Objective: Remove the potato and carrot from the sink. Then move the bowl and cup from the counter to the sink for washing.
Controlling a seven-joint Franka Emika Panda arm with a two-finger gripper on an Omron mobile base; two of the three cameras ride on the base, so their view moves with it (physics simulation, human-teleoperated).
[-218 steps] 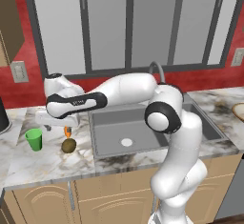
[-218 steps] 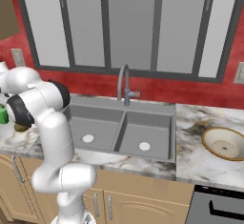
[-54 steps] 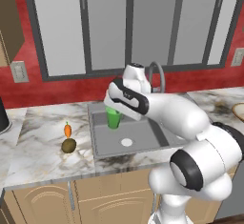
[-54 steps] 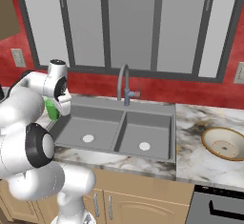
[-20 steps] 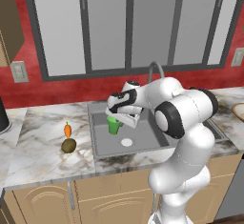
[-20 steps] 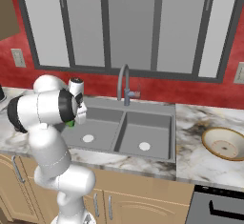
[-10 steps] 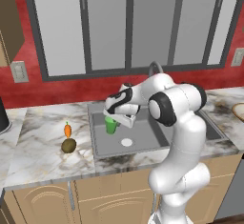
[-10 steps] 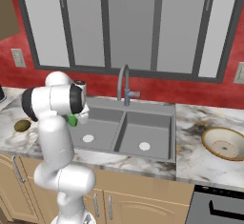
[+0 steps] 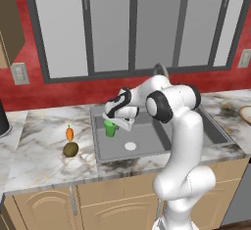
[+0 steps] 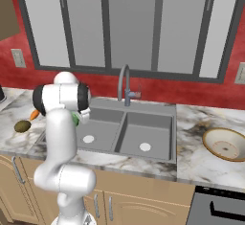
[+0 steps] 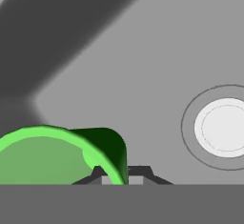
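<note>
My gripper [image 9: 113, 122] is shut on the rim of the green cup [image 9: 111, 129], low inside the left basin of the grey sink [image 9: 152, 137]. In the hand view the fingertips [image 11: 99, 173] pinch the cup's wall [image 11: 52, 154] above the basin floor, with the white drain [image 11: 224, 127] off to the right. On the counter [image 9: 39, 161] left of the sink, the orange carrot [image 9: 69, 134] lies just behind the brown potato [image 9: 70, 149]. The tan bowl [image 10: 224, 144] rests on the counter right of the sink. In the right base view my arm hides most of the cup [image 10: 75, 119].
A curved grey faucet [image 10: 124, 87] stands behind the sink's divider. The right basin [image 10: 153, 123] holds nothing but its white drain [image 10: 144, 147]. A red wall and windows run behind the counter. A dark object [image 9: 2, 121] sits at the far left.
The gripper has moved a little left in the left basin, still shut on the cup. The arm's elbow has swung in closer to upright.
</note>
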